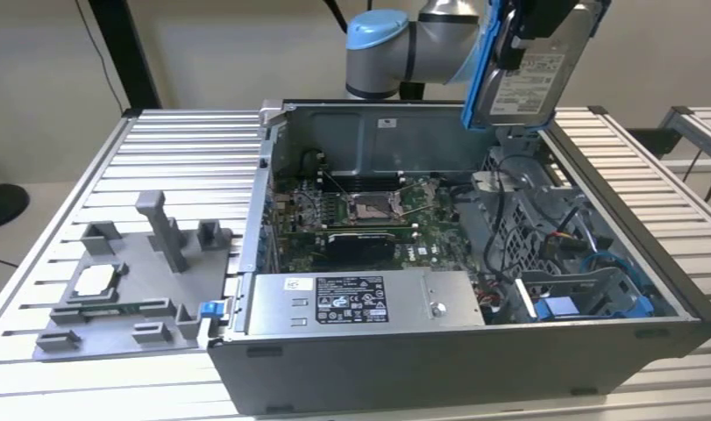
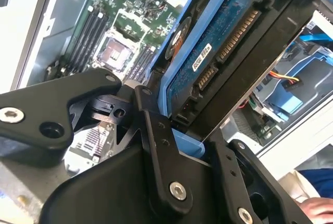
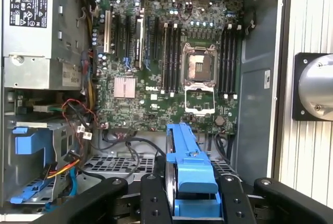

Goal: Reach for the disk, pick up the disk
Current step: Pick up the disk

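Disk (image 1: 540,74) is up in the air, above the far right corner of the open computer case (image 1: 449,351) in the exterior view, clear of it. Silver body, white label facing the camera, blue bracket (image 1: 481,66) along its edge. Gripper (image 1: 543,26) grips it at the top, fingers closed on the disk.

Second wrist view: disk's (image 2: 218,63) underside, a blue circuit board and connector row, clamped between black fingers (image 2: 156,130). A sleeve and hand (image 2: 312,203) sit at the frame's corner.

First wrist view looks straight down into the case: green motherboard (image 3: 171,63), empty processor socket (image 3: 199,65), loose cables (image 3: 78,120), with the bracket's blue edge (image 3: 190,172) between the fingers.

Exterior view alone shows the grey fixture plate (image 1: 121,281) beside the case, holding a small chip (image 1: 95,279).
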